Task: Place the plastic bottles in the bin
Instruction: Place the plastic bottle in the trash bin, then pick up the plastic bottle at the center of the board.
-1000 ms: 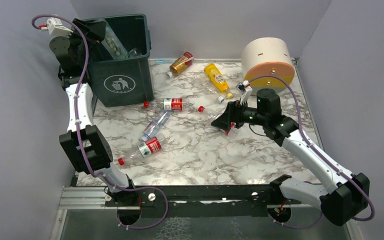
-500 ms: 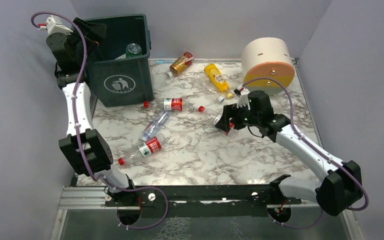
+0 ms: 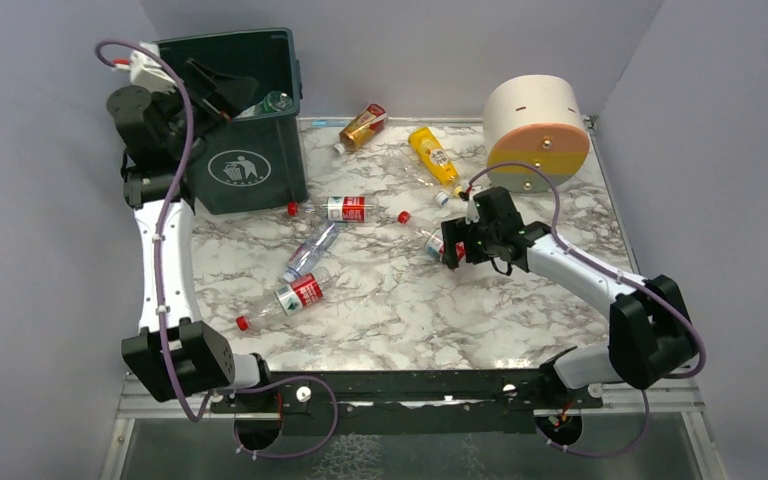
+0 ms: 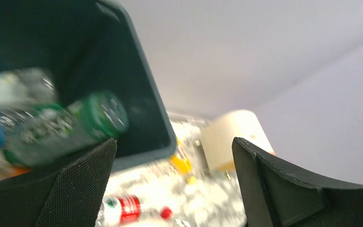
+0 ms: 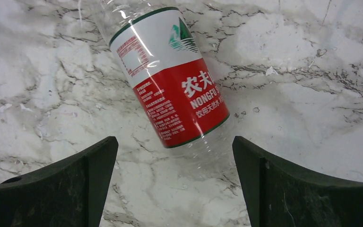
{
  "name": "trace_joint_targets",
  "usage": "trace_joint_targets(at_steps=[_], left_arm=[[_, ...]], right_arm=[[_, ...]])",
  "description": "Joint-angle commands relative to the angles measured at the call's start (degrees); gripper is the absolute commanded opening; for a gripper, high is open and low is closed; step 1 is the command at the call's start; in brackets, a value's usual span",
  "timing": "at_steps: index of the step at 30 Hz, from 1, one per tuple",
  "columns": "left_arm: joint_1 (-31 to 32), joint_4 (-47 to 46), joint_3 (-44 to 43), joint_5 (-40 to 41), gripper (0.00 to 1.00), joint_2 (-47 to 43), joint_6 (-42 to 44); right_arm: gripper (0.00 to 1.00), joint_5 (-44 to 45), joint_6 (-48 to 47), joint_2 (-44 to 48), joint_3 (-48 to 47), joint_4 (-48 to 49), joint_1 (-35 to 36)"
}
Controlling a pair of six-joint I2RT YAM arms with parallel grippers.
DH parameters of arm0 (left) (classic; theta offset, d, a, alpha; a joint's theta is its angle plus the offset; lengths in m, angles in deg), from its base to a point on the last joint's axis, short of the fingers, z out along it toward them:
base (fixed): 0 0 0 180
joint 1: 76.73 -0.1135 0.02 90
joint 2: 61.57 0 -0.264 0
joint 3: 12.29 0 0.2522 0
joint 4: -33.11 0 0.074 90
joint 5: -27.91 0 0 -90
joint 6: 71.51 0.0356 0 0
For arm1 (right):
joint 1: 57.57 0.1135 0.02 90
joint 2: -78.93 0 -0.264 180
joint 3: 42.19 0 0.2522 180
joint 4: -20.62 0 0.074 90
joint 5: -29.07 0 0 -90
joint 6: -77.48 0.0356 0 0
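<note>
The dark green bin (image 3: 245, 160) stands at the back left with a green-capped bottle (image 3: 272, 100) lying in it. My left gripper (image 3: 232, 98) is open and empty over the bin. In the left wrist view (image 4: 175, 189) the bin wall (image 4: 137, 94) and the blurred green bottle (image 4: 61, 125) show. My right gripper (image 3: 451, 246) is open, low over a clear bottle with a red and white label (image 3: 428, 241). In the right wrist view (image 5: 175, 184) that bottle (image 5: 170, 80) lies on the marble, its base between my fingers, untouched.
More bottles lie on the marble table (image 3: 410, 310): a red-label one (image 3: 345, 208), a blue one (image 3: 310, 250), another red-label one (image 3: 295, 293), an amber one (image 3: 363, 125) and a yellow one (image 3: 433, 153). A big cream cylinder (image 3: 535, 125) stands back right.
My left gripper let a clear green-capped bottle drop into the bin and has swung right. My right gripper has moved left and down over the red-label bottle.
</note>
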Motion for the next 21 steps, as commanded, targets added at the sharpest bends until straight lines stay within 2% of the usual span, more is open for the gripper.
trace_joint_targets(at_steps=[1, 6, 11, 16, 21], left_arm=[[7.78, 1.38, 7.84, -2.98, 0.99, -5.96, 1.39], [17.74, 1.36, 17.86, 1.11, 0.99, -10.35, 2.93], [23.2, 1.61, 24.01, 3.13, 0.99, -12.09, 3.95], [27.11, 1.78, 28.07, 4.99, 0.99, -13.14, 4.38], [30.58, 0.9, 30.1, 5.91, 0.99, -12.54, 3.49]], right_arm=[[0.95, 3.44, -1.86, -3.91, -0.36, 1.26, 0.44], [0.95, 3.25, -2.19, -7.19, -0.34, 2.95, 0.48], [0.94, 0.82, -2.1, -8.18, 0.15, 3.6, 0.49], [0.86, 0.23, -1.59, -6.92, 1.95, 4.33, 0.49], [0.73, -0.37, -1.11, -6.74, 2.49, 4.39, 0.47]])
